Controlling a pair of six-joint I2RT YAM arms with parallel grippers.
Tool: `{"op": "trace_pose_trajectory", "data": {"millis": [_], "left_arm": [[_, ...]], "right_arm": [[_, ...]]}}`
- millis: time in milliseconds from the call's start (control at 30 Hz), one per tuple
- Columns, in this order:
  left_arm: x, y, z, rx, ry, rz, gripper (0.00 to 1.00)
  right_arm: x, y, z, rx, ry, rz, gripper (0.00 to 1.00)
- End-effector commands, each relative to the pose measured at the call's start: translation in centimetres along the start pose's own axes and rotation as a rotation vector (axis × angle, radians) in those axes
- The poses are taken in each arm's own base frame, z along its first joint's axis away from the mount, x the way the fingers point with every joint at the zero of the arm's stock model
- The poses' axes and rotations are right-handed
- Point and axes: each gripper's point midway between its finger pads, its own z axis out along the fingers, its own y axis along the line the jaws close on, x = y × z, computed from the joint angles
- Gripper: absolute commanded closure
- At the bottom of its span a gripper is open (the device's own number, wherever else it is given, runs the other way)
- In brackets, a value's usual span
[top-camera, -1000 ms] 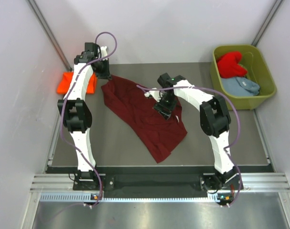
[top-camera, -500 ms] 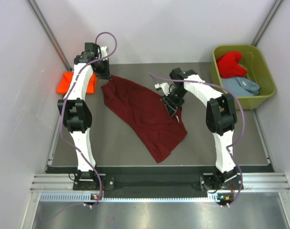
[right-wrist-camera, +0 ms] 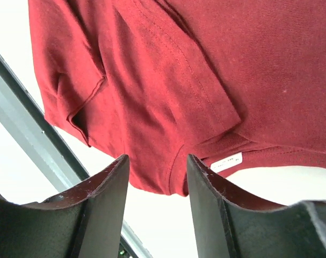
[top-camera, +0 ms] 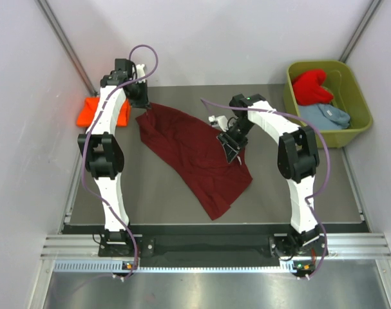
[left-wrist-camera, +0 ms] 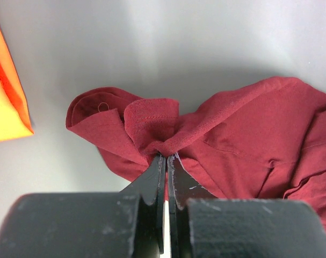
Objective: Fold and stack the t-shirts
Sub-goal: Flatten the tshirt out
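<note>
The dark maroon t-shirt (top-camera: 195, 154) lies spread diagonally on the table. My left gripper (top-camera: 143, 103) is shut on its far left corner; the pinched cloth (left-wrist-camera: 163, 142) bunches at the fingertips. My right gripper (top-camera: 232, 149) is open above the shirt's right edge, near the hem with a white label (right-wrist-camera: 227, 161); nothing is between the jaws. The orange t-shirt (top-camera: 92, 111) lies at the far left, also seen in the left wrist view (left-wrist-camera: 4, 102). The red t-shirt (top-camera: 311, 87) and the pale grey-blue t-shirt (top-camera: 327, 116) lie in the tub.
An olive-green plastic tub (top-camera: 359, 106) stands at the back right corner. White walls close in the table on the left, back and right. A dark rail (right-wrist-camera: 28, 113) runs along the table's near edge.
My right gripper has moved slightly right and up. The left arm has held still, and the shirt's right side lies as before.
</note>
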Motion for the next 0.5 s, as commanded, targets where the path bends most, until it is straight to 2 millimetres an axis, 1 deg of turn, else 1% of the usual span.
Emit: {"op": "trace_pose_trajectory", "data": {"millis": [0, 67, 200, 467], "left_arm": [[-2.3, -0.9, -3.1, 0.006, -0.096, 0.028, 1.00], [-2.2, -0.9, -3.0, 0.003, -0.093, 0.030, 1.00], [-2.1, -0.8, -3.0, -0.001, -0.090, 0.030, 1.00], [-1.8, -0.8, -2.8, -0.019, -0.081, 0.043, 1.00]], "right_arm": [[-0.6, -0.5, -0.2, -0.012, -0.018, -0.012, 0.53], [-0.9, -0.8, 0.0, -0.007, -0.020, -0.012, 0.53], [-0.9, -1.9, 0.8, -0.010, -0.009, 0.010, 0.53], [-1.1, -4.0, 1.3, -0.002, -0.021, 0.040, 0.53]]}}
